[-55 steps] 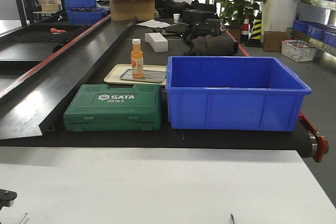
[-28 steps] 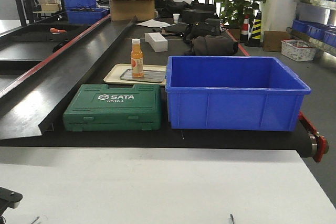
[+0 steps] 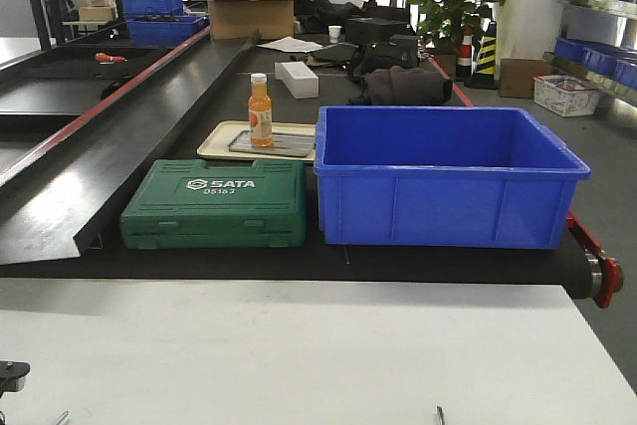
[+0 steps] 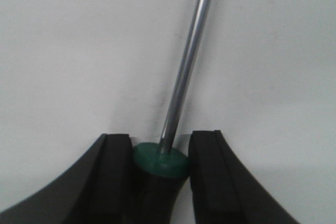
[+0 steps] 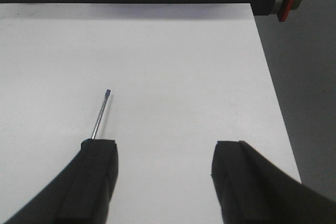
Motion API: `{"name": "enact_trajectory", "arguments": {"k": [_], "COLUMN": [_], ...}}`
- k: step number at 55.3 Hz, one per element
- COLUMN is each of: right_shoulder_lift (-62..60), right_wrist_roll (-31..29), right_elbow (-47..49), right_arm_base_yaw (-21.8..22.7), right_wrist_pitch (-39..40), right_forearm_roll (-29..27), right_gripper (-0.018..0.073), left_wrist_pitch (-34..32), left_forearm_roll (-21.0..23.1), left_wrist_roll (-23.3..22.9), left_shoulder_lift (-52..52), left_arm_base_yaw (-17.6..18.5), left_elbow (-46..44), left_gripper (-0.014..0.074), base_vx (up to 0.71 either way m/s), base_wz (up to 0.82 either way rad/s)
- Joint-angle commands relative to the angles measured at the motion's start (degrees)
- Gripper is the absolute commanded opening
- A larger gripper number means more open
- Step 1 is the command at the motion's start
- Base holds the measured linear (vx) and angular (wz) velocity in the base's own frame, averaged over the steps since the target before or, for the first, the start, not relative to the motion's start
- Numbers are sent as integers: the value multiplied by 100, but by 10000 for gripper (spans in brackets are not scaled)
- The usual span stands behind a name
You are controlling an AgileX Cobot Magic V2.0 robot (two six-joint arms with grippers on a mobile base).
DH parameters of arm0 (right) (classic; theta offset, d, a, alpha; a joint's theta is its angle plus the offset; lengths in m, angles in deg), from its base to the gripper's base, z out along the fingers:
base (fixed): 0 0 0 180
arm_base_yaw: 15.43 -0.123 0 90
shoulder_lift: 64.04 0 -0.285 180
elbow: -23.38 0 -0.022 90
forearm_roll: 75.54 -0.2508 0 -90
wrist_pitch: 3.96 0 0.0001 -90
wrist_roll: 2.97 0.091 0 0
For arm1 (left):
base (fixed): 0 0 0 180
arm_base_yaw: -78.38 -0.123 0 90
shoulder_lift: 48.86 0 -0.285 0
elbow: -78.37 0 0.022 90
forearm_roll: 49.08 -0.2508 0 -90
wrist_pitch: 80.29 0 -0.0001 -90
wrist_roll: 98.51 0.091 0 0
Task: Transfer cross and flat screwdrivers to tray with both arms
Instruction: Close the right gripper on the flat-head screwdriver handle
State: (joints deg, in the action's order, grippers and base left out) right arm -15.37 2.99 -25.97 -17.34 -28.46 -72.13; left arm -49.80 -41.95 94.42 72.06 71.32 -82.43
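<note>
- The left gripper (image 4: 161, 141), with matte black padded fingers, is clamped tight on the black handle of a screwdriver (image 4: 184, 72), just below its round green cap. The polished steel shaft reaches out over the smooth white table (image 4: 63, 51).
- The right gripper (image 5: 164, 150) is spread wide and grips nothing. The second screwdriver (image 5: 100, 115) lies on the table, its thin shaft showing beside the left-hand finger, handle hidden.
- Farther off, a green plastic case (image 3: 214, 204) sits left of a deep blue crate (image 3: 448, 181).
</note>
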Motion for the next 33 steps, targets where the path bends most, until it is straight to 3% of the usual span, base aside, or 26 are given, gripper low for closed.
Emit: {"name": "enact_trajectory", "arguments": {"k": [1, 12, 21, 33], "right_shoulder_lift": [130, 820, 1204, 1578], "right_wrist_roll": [-42, -410, -975, -1256], "right_elbow": [229, 862, 1305, 1508], "right_arm_base_yaw": [22, 22, 22, 22], "right_wrist_pitch": [5, -1538, -1732, -1852], "right_forearm_roll": [-32, -566, -1135, -1821], "right_gripper": [478, 478, 478, 478], "left_wrist_pitch": [669, 634, 422, 362], "left_forearm_roll": [841, 1739, 1764, 1764], "left_wrist_roll": [-76, -63, -63, -63], "left_shoulder_lift": [127, -73, -579, -1260], "left_arm_base_yaw": [86, 86, 86, 80], "left_elbow": [150, 150, 150, 150], "left_gripper": [-8, -1, 0, 0], "base_vx": [0, 0, 0, 0], "base_wz": [0, 0, 0, 0]}}
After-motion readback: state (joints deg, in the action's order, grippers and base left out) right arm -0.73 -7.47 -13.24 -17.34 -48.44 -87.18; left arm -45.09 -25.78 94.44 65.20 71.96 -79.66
